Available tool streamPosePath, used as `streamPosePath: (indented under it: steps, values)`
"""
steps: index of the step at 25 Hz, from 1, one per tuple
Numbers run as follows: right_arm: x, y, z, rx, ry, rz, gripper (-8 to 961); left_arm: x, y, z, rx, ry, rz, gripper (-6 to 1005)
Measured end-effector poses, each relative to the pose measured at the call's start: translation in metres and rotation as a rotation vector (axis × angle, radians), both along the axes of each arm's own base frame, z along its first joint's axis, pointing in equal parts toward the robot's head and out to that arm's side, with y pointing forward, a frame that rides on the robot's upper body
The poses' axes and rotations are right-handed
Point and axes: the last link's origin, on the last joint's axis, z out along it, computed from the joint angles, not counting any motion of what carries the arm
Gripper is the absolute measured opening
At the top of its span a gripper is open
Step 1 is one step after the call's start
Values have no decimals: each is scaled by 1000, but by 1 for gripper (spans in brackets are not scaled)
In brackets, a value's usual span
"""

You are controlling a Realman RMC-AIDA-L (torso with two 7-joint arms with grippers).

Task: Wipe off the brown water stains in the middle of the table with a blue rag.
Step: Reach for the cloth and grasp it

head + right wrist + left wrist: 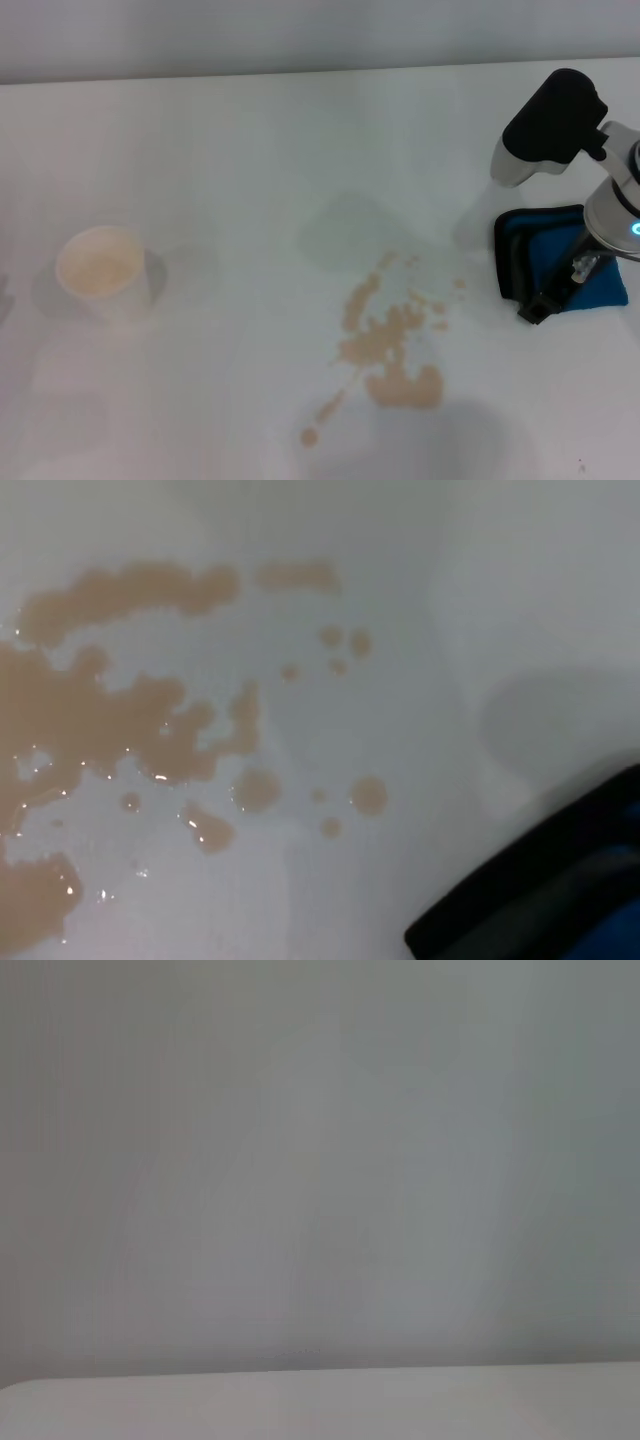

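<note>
One right gripper (560, 290), its state not discernible, is set over the blue rag (600, 280) by the worktop's (220, 180) right edge; brown water stains (390, 350) could be smeared if only an edge is pinched.

The brown water stains (392, 340) are lying on the desk (220, 180), near its middle and toward the near edge. The blue rag (560, 265) is resting flat to their right (apart from them, not touching), with the right gripper (560, 290) hanging directly over it. A paper cup (100, 272) is standing well off to the left.
</note>
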Motion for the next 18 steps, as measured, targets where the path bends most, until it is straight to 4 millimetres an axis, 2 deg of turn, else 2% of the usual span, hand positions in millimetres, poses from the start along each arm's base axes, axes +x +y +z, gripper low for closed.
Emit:
streamPosePath:
  steps: [5,18]
  values:
    - [0,0,-1,3,-2,2,574,0,0,0,0,1,0,877]
    - [-2,5,0,30,6,10,431,-1,-1,0,-1,0,3,877]
